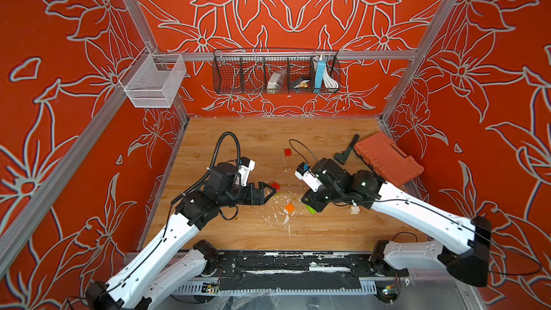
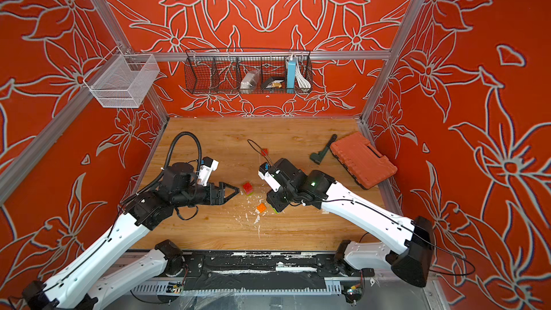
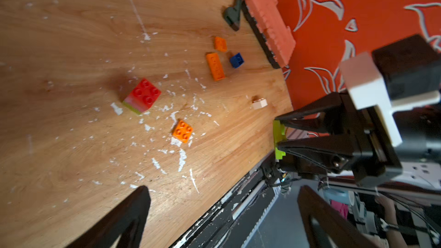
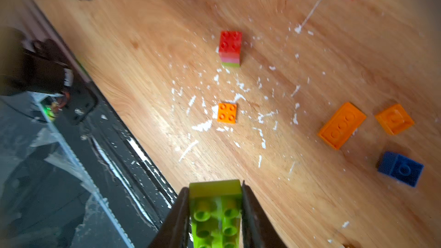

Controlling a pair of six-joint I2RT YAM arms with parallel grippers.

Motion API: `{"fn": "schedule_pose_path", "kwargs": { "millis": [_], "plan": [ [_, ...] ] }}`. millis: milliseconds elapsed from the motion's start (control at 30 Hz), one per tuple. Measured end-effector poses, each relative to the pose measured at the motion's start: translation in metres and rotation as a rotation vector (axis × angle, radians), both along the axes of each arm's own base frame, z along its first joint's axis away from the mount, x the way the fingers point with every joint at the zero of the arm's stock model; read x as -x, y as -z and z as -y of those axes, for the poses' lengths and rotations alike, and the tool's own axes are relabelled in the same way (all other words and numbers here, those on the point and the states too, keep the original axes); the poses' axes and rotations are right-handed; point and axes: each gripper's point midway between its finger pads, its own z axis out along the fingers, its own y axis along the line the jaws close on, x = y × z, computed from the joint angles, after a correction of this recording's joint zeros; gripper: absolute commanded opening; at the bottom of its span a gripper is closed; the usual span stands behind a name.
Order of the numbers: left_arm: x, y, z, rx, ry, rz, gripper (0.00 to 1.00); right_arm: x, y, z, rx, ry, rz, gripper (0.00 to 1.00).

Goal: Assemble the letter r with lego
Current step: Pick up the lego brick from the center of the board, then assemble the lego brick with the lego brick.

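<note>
My right gripper (image 4: pixel 214 187) is shut on a lime green lego brick (image 4: pixel 216 207), held well above the table near its front. That brick also shows in the left wrist view (image 3: pixel 279 139). My left gripper (image 1: pixel 269 195) stands open with nothing between its fingers, just left of a small stack with a red brick (image 1: pixel 275 186) on pink and lime green layers (image 3: pixel 142 95). An orange square brick (image 1: pixel 289 207) lies between the two grippers. A long orange brick (image 4: pixel 341 125), a short orange one (image 4: pixel 394 119) and a blue one (image 4: pixel 401 168) lie under the right arm.
Another red brick (image 1: pixel 288 152) lies farther back, mid table. A whitish brick (image 3: pixel 259 103) lies near the right arm. The orange-red ribbed case (image 1: pixel 387 159) and a dark tool (image 1: pixel 347 150) sit at the back right. White flecks (image 1: pixel 286 219) litter the wood.
</note>
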Motion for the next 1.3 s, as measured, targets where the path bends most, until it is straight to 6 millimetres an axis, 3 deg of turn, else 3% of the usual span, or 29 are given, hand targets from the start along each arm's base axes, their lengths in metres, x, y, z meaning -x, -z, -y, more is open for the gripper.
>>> {"fn": "schedule_pose_path", "kwargs": {
  "millis": [167,333,633,900,1300],
  "plan": [
    [-0.02,0.02,-0.026,0.012,-0.141,-0.072,0.96,-0.004,0.031,0.006,0.104,0.06,-0.04,0.0],
    [-0.036,0.043,-0.062,0.07,-0.297,-0.153,0.95,-0.005,0.061,-0.004,0.147,0.108,-0.105,0.0],
    [-0.048,0.042,-0.094,0.124,-0.413,-0.165,0.96,-0.003,0.115,-0.018,0.279,0.091,-0.189,0.0],
    [-0.051,0.046,-0.115,0.123,-0.495,-0.177,0.97,-0.01,0.124,-0.036,0.308,0.072,-0.183,0.0],
    [-0.051,0.049,-0.11,0.138,-0.461,-0.197,0.97,-0.023,0.133,-0.047,0.336,0.083,-0.165,0.0]
  ]
}}
